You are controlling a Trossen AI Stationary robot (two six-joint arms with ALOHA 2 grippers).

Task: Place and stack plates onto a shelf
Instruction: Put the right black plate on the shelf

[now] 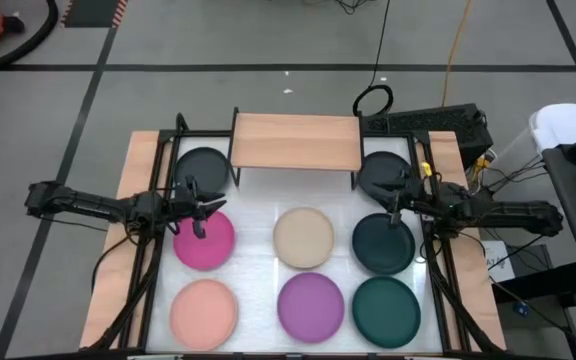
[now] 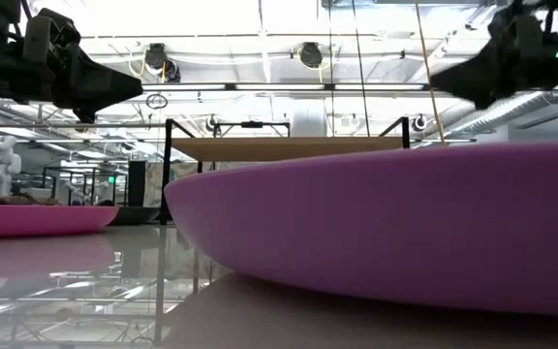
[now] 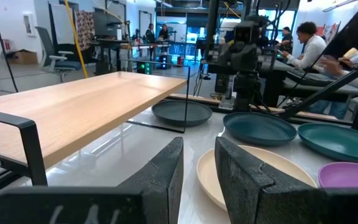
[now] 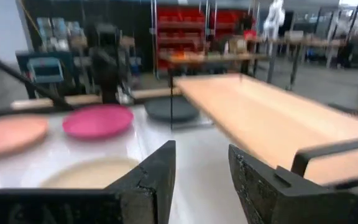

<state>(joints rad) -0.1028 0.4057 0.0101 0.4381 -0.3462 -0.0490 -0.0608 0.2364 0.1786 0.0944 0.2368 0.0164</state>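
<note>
Fingers (image 3: 166, 180) of both arms slightly parted, empty.

Light matt wood shelf (image 1: 296, 141) on black metal legs; glossy white tabletop (image 1: 268, 235).

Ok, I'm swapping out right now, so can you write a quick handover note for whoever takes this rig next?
Left end effector: open, empty, above the magenta plate.
Right end effector: open, empty, between the right charcoal plate and a teal plate.
Shelf: bare.
On the table: left charcoal plate, beige plate, salmon plate, purple plate, second teal plate.
Done: nothing placed.
Left: all eight plates to the shelf, stacked.
</note>
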